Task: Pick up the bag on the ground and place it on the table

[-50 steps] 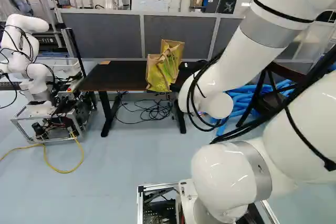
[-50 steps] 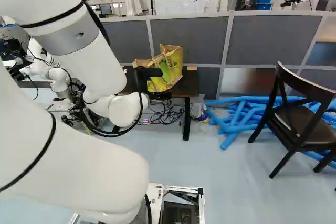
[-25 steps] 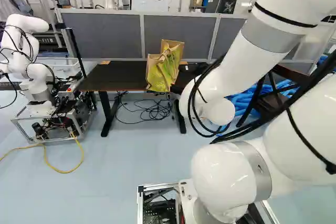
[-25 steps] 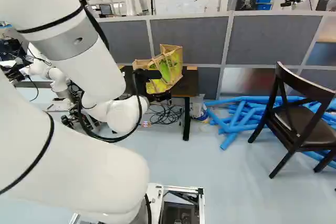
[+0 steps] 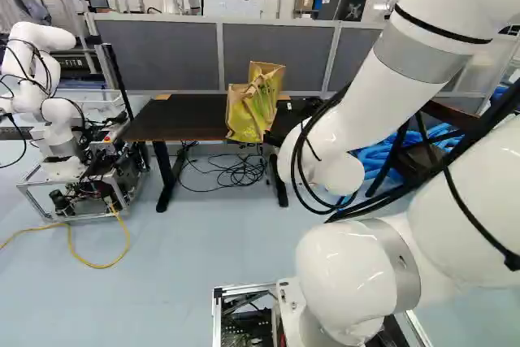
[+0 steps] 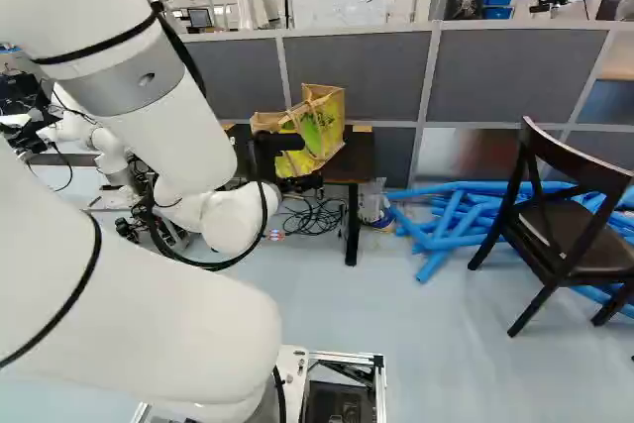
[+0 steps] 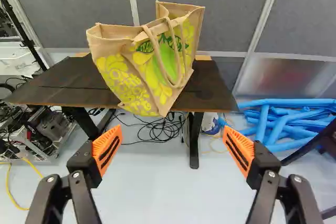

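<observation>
Our arm point(image 5: 370, 87): bent, at right of left base view
Our claw point(image 6: 281, 141): spread wide, gripping nothing

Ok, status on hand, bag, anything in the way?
Hand open, empty, facing the bag. Bag on the table, at its near edge, slumped a bit. Nothing visible between hand and bag.

Bright, even light | glints on white arm point(image 5: 345, 270) | pale sheen on floor point(image 7: 173, 187)
</observation>
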You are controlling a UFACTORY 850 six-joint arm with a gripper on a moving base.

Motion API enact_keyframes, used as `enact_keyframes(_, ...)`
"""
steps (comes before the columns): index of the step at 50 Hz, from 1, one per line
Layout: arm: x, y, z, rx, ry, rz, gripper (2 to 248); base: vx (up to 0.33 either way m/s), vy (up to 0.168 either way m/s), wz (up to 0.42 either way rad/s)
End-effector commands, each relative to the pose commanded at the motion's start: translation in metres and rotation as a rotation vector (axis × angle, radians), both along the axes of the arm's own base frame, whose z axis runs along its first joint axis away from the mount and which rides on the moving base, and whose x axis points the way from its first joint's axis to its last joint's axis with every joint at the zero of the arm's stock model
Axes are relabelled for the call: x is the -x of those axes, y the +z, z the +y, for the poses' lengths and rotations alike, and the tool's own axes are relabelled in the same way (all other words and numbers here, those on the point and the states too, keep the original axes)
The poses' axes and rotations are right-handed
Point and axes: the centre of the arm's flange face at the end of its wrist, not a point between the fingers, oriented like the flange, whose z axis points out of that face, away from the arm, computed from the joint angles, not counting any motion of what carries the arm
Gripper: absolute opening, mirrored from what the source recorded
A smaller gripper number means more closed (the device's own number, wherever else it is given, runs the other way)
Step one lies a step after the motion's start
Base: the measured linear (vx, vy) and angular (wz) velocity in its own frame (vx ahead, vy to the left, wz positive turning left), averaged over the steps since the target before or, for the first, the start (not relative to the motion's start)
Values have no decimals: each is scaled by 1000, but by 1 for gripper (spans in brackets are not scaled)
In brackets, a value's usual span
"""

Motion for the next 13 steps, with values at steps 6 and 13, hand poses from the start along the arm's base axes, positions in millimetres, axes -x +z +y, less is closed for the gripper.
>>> enact_keyframes(6,0,0,0,0,0,0,247,0,0,0)
enact_keyframes(13,0,0,0,0,0,0,247,0,0,0)
